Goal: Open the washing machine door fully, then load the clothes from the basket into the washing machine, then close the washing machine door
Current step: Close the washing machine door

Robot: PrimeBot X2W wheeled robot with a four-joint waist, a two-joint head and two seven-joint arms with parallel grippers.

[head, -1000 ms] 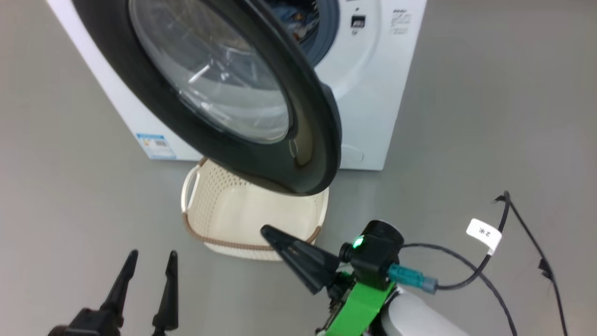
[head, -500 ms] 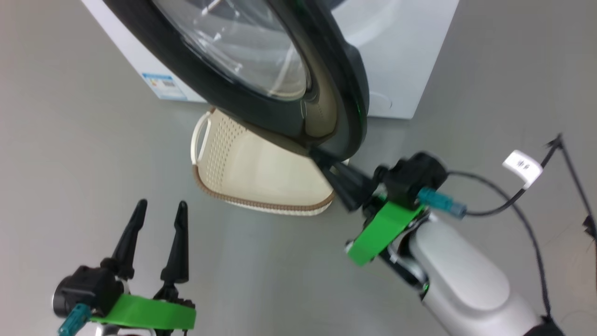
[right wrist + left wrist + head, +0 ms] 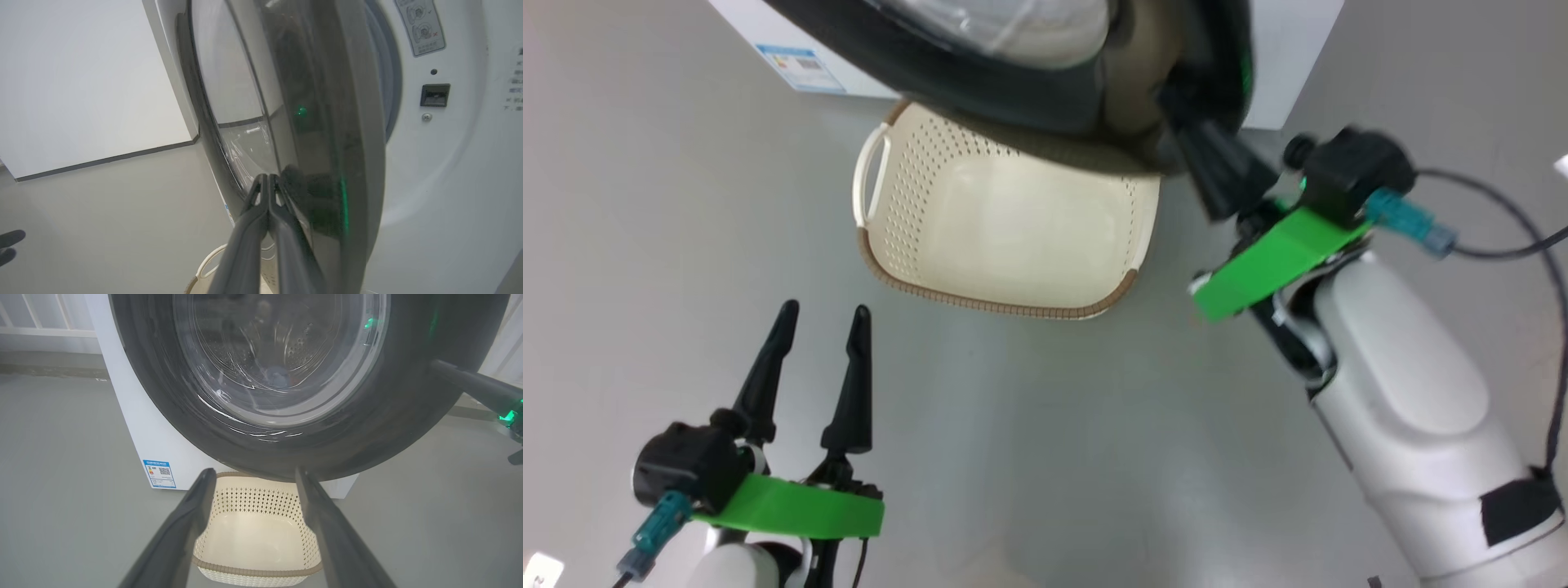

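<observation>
washing machine door (image 3: 980, 82) cropped at top, basket (image 3: 907, 196) far rim hidden beneath

No legible txt: blue QR sticker (image 3: 159, 473) on washing machine (image 3: 135, 428) side, print too small.

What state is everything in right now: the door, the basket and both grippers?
door: open, swung out over the basket.
basket: upright, empty.
left gripper: open, holding nothing.
right gripper: shut, tips at the door's rim.
</observation>
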